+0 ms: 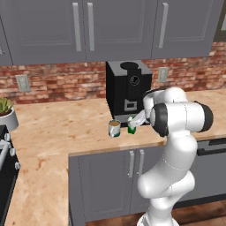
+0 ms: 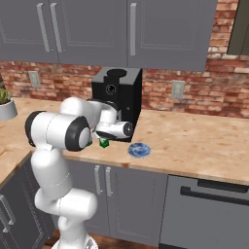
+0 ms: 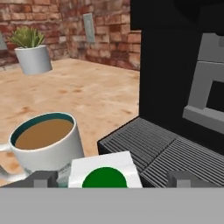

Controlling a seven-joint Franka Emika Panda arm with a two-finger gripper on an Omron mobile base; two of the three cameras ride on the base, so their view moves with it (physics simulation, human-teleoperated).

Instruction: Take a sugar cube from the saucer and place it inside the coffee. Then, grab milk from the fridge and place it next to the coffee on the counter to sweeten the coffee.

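The coffee [image 1: 114, 128], a pale mug of brown liquid [image 3: 43, 135], stands on the counter [image 1: 57, 128] in front of the black coffee machine. Right beside it stands the milk [image 1: 131, 126] [image 2: 103, 142], upright. In the hand view its white top and green cap [image 3: 106, 175] lie between my fingertips. My gripper [image 3: 111, 179] hangs just over the milk, open, with a gap on each side of the container. The blue saucer [image 2: 139, 150] lies on the counter to the right of the milk. The sugar cube is hidden and the fridge is out of view.
The black coffee machine [image 1: 128, 88] with its ribbed drip tray [image 3: 153, 144] rises directly behind the mug and the milk. A potted plant [image 1: 6, 114] sits far left on the counter. Grey wall cabinets [image 1: 88, 26] hang overhead. A stove edge [image 1: 5, 159] is at the left.
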